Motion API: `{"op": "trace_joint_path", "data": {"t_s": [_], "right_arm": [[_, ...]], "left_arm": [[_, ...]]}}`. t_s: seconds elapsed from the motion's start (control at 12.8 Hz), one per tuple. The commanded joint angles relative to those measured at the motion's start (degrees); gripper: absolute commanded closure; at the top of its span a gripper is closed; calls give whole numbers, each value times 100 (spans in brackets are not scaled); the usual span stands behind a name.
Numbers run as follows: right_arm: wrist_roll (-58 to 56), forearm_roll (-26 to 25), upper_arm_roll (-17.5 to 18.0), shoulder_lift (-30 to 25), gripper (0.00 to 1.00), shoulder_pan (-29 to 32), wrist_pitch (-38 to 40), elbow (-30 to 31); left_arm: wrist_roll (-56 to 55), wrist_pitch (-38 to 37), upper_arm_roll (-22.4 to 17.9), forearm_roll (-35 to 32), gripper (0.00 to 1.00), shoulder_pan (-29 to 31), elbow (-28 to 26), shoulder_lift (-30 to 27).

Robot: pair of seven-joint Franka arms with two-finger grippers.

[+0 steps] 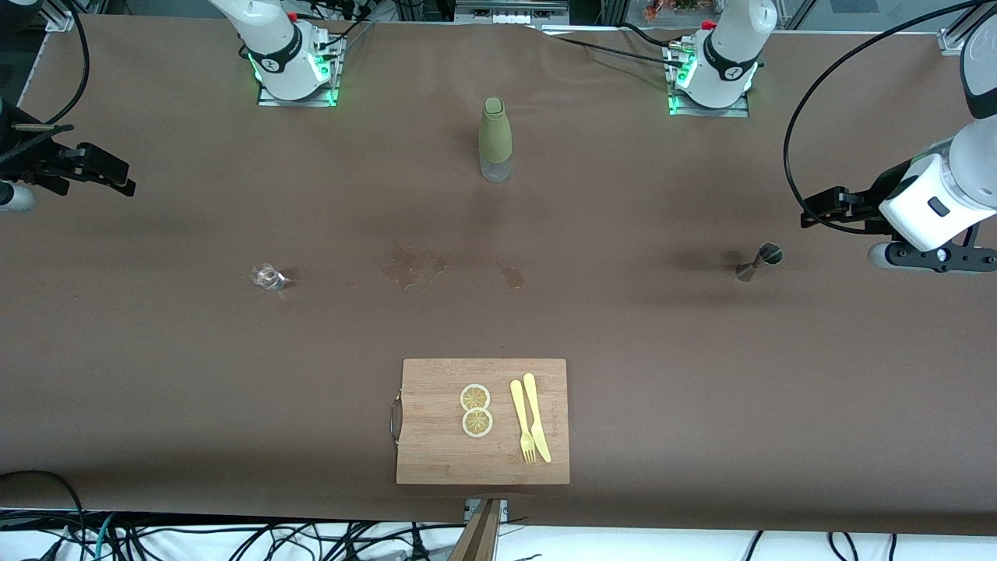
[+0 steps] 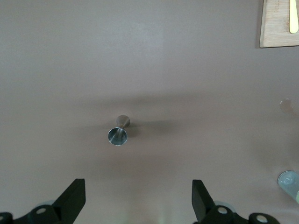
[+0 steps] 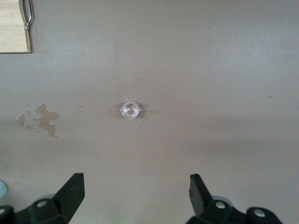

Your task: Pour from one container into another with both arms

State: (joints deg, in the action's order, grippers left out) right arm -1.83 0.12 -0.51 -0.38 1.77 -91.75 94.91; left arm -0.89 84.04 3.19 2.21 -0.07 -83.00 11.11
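The left hand (image 2: 138, 200) hangs with its fingers spread wide and nothing between them, over the bench (image 1: 701, 389) at the left arm's end. Under it stands a steel jigger (image 1: 758, 261), upright, a double cone with its open mouth up. The right hand (image 3: 135, 198) is likewise spread wide and holding nothing, over the right arm's end of the bench, above a small clear glass (image 1: 267, 276).

Between jigger and glass, wet spill stains (image 1: 417, 266) mark the brown cover. A bottle (image 1: 494, 139) in an olive sleeve, clear at its base, stands upright between the two arm bases. Nearest the front camera lies a wooden cutting board (image 1: 436, 436) with a metal handle, carrying two lemon slices (image 1: 476, 410) and a yellow fork (image 1: 522, 421) and knife (image 1: 537, 417) side by side.
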Motion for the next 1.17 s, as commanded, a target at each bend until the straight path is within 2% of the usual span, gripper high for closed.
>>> {"op": "trace_joint_path", "data": {"t_s": [0.0,0.23,0.47,0.78,1.09], "right_arm": [[-72,41,95,-85,0,113,25,63],[-45,49,95,-76,0,113,43,63],[-28,58,95,-76,0,113,52,63],[-54,58,95,-68,0,113,69,63],[-63,84,95,-59,0,113,288,133]], "left_arm": [[-70,34,33,-54,0,-2,-6,-65],[-43,43,-2,-37,0,76,-6,5],[-69,25,-81,656,0,209,-33,14],[132,34,-300,684,0,402,-76,93],[1667,42,-854,623,0,463,-103,312]]}}
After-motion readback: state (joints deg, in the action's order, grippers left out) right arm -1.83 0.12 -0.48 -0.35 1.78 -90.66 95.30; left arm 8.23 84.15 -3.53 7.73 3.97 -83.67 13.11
